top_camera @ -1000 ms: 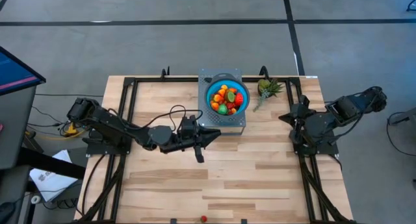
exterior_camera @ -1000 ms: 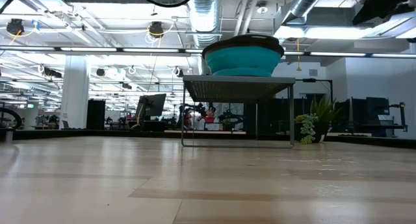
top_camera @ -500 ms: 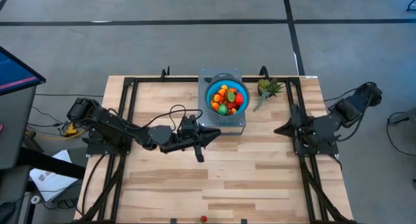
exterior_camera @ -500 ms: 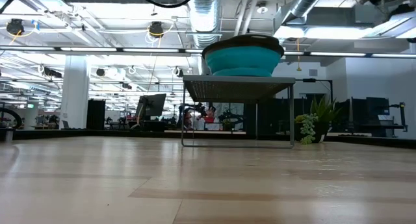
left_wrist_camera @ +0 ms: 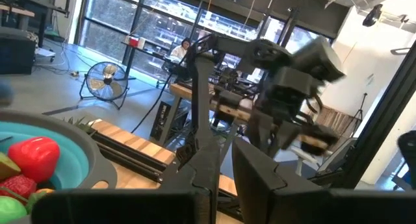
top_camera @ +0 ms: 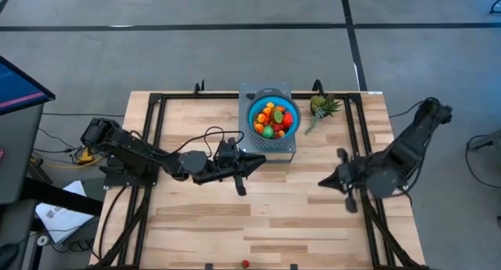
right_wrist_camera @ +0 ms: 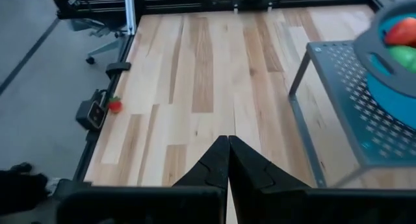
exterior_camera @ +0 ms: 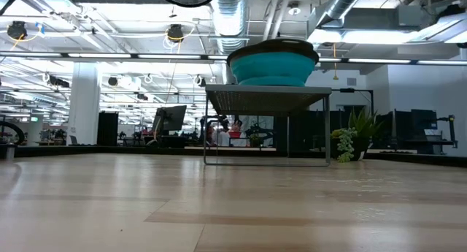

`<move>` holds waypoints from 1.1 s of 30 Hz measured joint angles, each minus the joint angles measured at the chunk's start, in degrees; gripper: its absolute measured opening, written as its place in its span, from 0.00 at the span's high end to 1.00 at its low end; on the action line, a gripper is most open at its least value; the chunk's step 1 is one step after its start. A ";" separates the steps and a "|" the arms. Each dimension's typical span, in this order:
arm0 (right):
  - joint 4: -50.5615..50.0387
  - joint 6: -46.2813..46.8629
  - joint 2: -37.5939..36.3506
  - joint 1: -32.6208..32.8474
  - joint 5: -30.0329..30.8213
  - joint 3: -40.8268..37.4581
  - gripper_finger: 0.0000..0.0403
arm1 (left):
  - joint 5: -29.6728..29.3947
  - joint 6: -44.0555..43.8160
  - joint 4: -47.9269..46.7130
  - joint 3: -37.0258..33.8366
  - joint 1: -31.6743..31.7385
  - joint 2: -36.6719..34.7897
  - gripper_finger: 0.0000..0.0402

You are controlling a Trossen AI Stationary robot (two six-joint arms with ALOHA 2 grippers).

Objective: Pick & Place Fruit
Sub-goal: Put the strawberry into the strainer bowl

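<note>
Meanwhile: right arm swings inward

High view: right gripper [top_camera: 325,181], clenched empty, has moved from right edge toward centre; left gripper [top_camera: 258,160] unchanged, nearly shut, empty. Fruit [top_camera: 274,120] fills blue bowl [top_camera: 254,107], upper centre.

Right wrist view: stray red fruit [right_wrist_camera: 115,106] at left, likely next target.

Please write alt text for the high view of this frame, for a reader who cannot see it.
Seen from above, a round blue bowl heaped with small red, orange and green toy fruits sits on a grey perforated metal stand at the far middle of a pale wooden table. The shut left gripper hangs beside the stand; the shut right gripper hangs over bare wood.
</note>
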 joint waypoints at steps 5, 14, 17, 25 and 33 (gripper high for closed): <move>4.49 4.15 6.79 -0.77 0.81 1.92 1.00 | 0.00 -0.13 -0.02 0.00 -0.14 0.00 0.91; 2.99 7.54 20.53 -1.95 0.79 12.46 1.00 | 5.98 0.04 -4.72 -0.02 -1.44 -1.04 0.91; 0.90 7.54 23.40 -1.92 0.79 16.03 1.00 | 10.05 -0.12 -8.68 -0.04 -2.97 -1.18 0.91; -3.29 9.80 24.71 -1.94 1.76 17.42 1.00 | 9.65 -1.31 -19.38 -0.05 -9.88 -1.29 0.93; -16.74 21.22 22.24 2.02 8.82 17.35 1.00 | 4.49 -3.89 -20.96 -0.04 -13.92 -1.29 0.99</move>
